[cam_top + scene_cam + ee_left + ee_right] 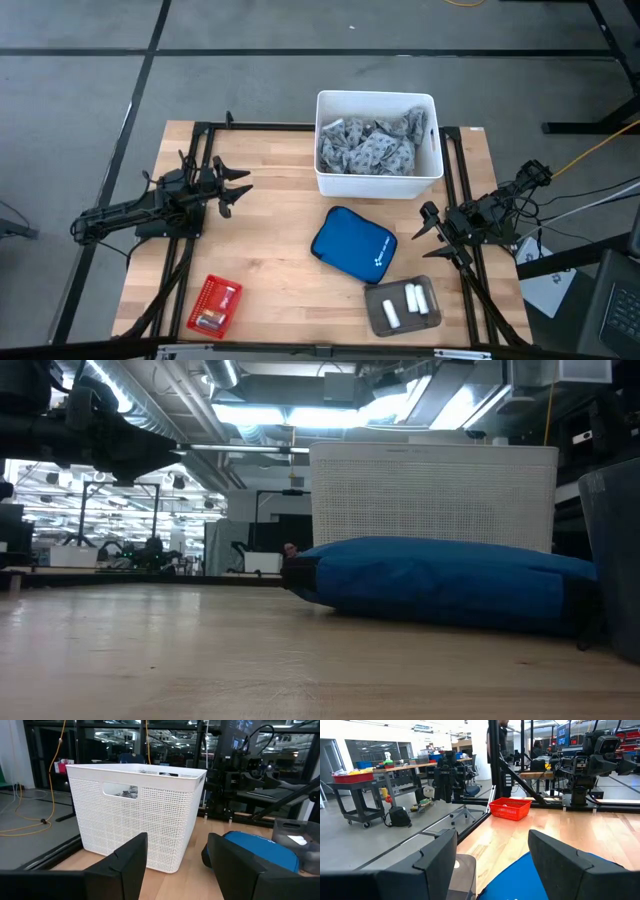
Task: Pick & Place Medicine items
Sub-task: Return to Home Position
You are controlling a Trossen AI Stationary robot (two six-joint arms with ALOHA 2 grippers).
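I see white rolls (pixel 410 297) in the dark bin (pixel 374 294) beside the blue pouch (pixel 353 245). Right jaws near the pouch, left jaws well apart from it, both spread wide and empty.

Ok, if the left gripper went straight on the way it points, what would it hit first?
Probably the white bin: its wall sits dead ahead between the left gripper's open fingers, with only bare tabletop before it. The blue pouch lies aside.
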